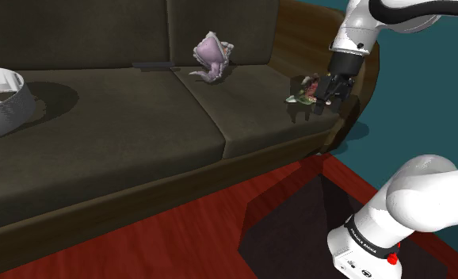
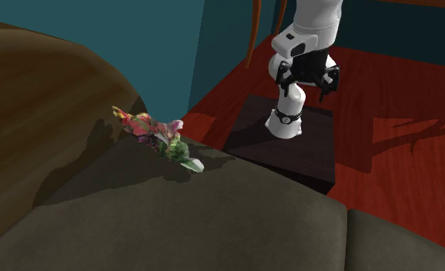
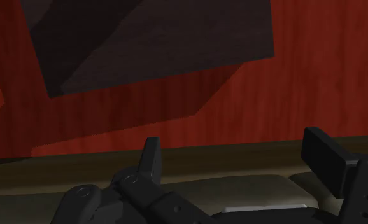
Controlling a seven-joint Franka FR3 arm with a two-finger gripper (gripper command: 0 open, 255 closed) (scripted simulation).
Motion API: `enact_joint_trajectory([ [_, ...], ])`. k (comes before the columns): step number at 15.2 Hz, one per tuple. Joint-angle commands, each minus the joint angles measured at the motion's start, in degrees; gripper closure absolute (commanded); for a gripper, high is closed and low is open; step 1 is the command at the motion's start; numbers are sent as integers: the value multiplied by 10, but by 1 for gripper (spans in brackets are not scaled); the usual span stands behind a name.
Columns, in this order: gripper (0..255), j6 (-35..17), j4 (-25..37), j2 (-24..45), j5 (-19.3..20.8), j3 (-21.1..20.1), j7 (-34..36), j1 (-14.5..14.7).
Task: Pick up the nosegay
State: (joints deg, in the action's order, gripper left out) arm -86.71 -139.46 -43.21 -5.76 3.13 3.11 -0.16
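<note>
The nosegay (image 1: 301,91), a small bunch of pink, red and green flowers, lies on the dark sofa seat (image 1: 243,111) close to the brown armrest (image 1: 299,43). In the second exterior view the nosegay (image 2: 161,136) lies flat with nothing touching it. My black gripper (image 1: 325,101) hangs just beside the flowers at the shoulder view's right. From the second exterior view the gripper (image 2: 309,79) stands well apart from the bunch, out past the seat's edge. Its fingers (image 3: 152,159) are spread wide in the wrist view, and the open gripper (image 3: 240,156) holds nothing.
A pinkish shell-like ornament (image 1: 211,57) rests against the sofa back. A white ring-shaped container (image 1: 1,99) sits at the seat's far left. A dark stand box (image 1: 299,214) stands on the red wooden floor (image 1: 180,238) in front of the sofa.
</note>
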Motion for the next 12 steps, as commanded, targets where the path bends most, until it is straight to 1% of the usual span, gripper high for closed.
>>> enact_joint_trajectory([
  [1,0,0,0,0,0,0,0,0],
  [6,0,-30,69,108,26,16,16,-26],
  [12,0,-46,168,231,52,37,39,-54],
])
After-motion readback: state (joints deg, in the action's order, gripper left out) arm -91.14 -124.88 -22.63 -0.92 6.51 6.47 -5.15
